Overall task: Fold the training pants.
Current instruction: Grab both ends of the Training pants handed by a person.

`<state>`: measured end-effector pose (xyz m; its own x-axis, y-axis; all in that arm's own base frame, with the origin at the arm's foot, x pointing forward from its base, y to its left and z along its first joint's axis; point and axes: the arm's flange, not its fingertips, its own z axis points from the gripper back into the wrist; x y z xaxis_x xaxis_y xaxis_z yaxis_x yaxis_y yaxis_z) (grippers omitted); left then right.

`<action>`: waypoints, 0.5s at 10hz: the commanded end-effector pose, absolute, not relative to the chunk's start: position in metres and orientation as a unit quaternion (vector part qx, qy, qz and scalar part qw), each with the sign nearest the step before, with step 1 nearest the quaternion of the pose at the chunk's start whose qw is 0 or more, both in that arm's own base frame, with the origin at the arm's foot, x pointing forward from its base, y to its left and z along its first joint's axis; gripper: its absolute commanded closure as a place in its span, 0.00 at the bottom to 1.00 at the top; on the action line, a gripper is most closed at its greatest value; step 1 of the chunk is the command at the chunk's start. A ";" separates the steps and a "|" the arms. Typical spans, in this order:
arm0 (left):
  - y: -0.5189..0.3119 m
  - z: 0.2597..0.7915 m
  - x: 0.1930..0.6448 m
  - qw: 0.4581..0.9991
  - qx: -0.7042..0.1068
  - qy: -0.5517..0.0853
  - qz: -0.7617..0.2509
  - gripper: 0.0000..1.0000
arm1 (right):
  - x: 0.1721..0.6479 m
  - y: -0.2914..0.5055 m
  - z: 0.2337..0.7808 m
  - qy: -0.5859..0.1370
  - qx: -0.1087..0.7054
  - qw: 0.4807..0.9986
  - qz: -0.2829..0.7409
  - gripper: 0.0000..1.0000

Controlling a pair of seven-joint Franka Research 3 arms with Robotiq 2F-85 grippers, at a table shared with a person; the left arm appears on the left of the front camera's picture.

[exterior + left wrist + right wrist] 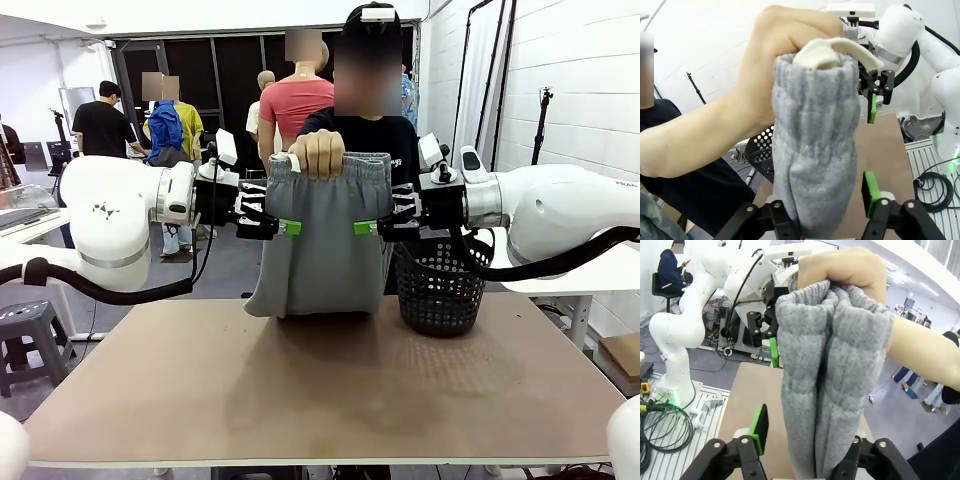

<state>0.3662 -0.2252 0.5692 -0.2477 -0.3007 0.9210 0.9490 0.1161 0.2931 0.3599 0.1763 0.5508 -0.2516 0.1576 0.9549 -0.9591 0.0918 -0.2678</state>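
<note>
The light grey training pants (322, 250) hang bunched from a person's hand (318, 152), which grips the waistband above the far side of the table; the lower end rests on the tabletop. My left gripper (283, 226) straddles the pants' left edge and my right gripper (368, 227) the right edge, both just below the waistband. In the left wrist view the cloth (815, 150) stands between my left gripper's (825, 210) fingers, with a gap to the green pad (870, 192). The right wrist view shows the same for my right gripper (805, 445): a gap separates the cloth (830, 375) from the pad (760, 427).
A black mesh basket (440, 290) stands on the table's far right, right behind my right gripper. The brown tabletop (320, 390) stretches bare toward the near edge. The person stands at the far side; other people are farther back.
</note>
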 end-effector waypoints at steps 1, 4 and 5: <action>-0.230 0.570 0.370 0.530 -0.326 -0.523 -0.582 1.00 | 0.362 0.177 0.551 -0.538 0.376 0.501 0.564 1.00; -0.229 0.571 0.373 0.533 -0.342 -0.519 -0.574 1.00 | 0.365 0.176 0.547 -0.532 0.383 0.510 0.556 1.00; -0.230 0.570 0.373 0.536 -0.341 -0.514 -0.577 1.00 | 0.365 0.176 0.548 -0.529 0.384 0.512 0.557 1.00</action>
<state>0.3688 -0.2248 0.5666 -0.2100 -0.2702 0.9396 0.9625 0.1118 0.2472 0.3630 0.1749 0.5458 -0.2028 0.1558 0.9667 -0.9712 0.0941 -0.2189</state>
